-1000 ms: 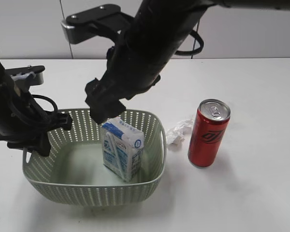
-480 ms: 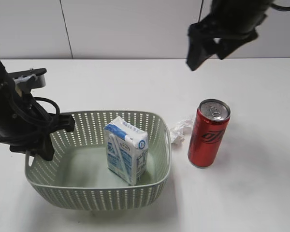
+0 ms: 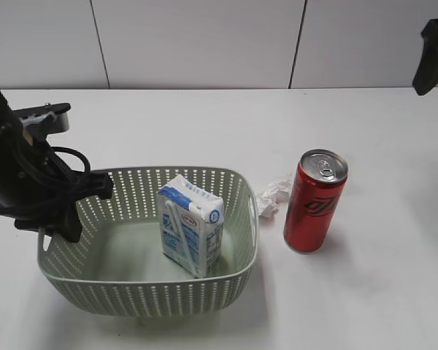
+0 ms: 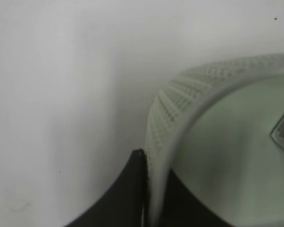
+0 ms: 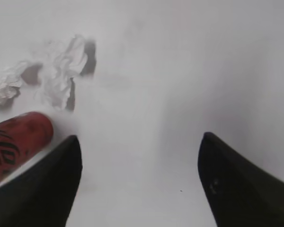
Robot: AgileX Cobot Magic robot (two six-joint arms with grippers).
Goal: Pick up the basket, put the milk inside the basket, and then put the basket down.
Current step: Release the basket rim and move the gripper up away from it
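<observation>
The pale green basket (image 3: 150, 292) rests on the white table at the lower left. The white and blue milk (image 3: 191, 226) stands upright inside it. My left gripper (image 3: 58, 222) is shut on the basket's left rim; in the left wrist view the jaws (image 4: 154, 189) pinch the perforated wall (image 4: 180, 99). My right gripper (image 5: 139, 156) is open and empty above bare table; in the exterior view only a bit of it (image 3: 432, 51) shows at the top right edge.
A red soda can (image 3: 314, 200) stands right of the basket, also seen in the right wrist view (image 5: 16, 142). A crumpled white tissue (image 3: 274, 195) lies between can and basket, and shows in the right wrist view (image 5: 52, 78).
My right arm let go of the milk in the basket, then rose and withdrew to the far upper right. The basket shifted slightly; my left gripper keeps hold of it.
</observation>
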